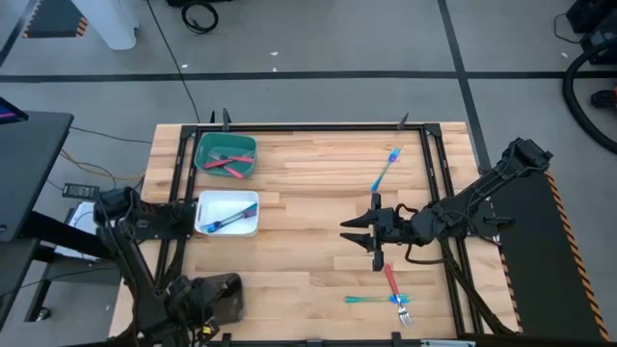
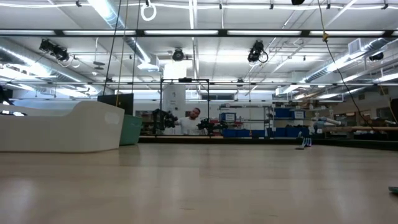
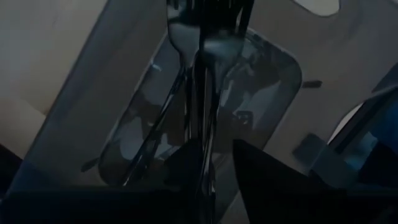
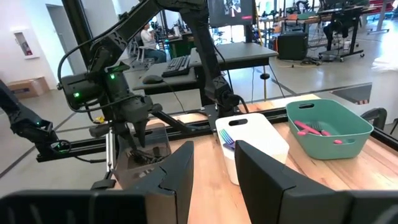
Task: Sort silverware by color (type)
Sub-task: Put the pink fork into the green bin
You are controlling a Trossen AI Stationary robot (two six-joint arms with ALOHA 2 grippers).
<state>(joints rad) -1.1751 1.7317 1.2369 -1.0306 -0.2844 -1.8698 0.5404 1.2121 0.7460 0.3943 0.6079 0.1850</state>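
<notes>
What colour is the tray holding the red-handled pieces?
Teal tray; its red-handled pieces show best in the high view.

Open bare table [image 1: 299, 202] mid-span between the trays and the right gripper [image 1: 366, 234].

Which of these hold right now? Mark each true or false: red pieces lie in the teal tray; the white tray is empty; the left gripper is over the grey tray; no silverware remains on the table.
1. Red pieces lie in the teal tray. True.
2. The white tray is empty. False: iridescent blue pieces lie in it.
3. The left gripper is over the grey tray. True.
4. No silverware remains on the table. False: a blue utensil and a red-handled fork lie near the right gripper.
</notes>
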